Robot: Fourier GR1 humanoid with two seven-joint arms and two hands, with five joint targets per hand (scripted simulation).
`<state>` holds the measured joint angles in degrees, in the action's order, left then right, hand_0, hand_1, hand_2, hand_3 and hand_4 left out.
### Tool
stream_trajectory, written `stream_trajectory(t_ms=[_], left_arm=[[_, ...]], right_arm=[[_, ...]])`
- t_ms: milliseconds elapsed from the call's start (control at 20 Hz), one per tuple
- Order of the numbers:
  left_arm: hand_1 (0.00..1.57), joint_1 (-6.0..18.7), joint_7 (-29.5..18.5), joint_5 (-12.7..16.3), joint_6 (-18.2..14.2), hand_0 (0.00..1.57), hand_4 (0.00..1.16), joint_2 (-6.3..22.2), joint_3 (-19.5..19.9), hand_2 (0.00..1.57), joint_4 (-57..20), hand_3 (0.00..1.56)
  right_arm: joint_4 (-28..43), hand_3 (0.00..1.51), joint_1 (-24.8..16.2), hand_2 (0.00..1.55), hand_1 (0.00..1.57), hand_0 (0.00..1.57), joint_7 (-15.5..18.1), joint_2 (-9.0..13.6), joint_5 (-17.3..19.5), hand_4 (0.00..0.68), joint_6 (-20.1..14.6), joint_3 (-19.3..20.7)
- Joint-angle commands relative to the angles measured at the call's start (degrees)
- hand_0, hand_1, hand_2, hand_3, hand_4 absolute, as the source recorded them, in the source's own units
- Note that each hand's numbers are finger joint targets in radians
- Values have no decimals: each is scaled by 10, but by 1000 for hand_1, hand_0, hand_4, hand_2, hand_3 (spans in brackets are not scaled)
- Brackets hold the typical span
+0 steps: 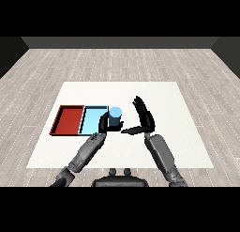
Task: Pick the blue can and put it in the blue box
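The left hand (104, 127) curls round the upright blue can (115, 114), just right of the blue tray (90, 120); the right hand (143, 117) hangs spread wide beside it

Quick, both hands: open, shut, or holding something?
Left hand: shut on the blue can, beside the blue tray.
Right hand: open, holding nothing.
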<state>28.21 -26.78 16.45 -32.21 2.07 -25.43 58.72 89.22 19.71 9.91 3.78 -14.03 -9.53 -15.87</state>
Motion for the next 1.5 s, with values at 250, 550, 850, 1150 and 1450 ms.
stream_trajectory(t_ms=[250,550,850,1150,1450], left_arm=[[1571,34,58,-20,-11,1571,1138,91,76,1565,-34,1486],[1563,100,113,-30,17,1563,1097,143,116,1541,-183,1463],[1571,146,90,-52,70,1571,1051,138,129,1565,-363,1481],[1571,202,112,-81,29,1571,983,72,130,1571,-492,1453],[1146,190,97,-55,28,1146,889,69,173,1136,-544,1057]], right_arm=[[144,0,-109,0,0,0,-5,71,-39,0,29,77],[113,0,-135,0,0,0,35,56,-56,0,40,103],[61,0,-108,0,0,0,53,58,-80,0,73,131],[9,0,-102,0,0,0,80,28,-68,0,71,121],[-4,0,-60,0,0,0,50,37,-63,0,50,141]])
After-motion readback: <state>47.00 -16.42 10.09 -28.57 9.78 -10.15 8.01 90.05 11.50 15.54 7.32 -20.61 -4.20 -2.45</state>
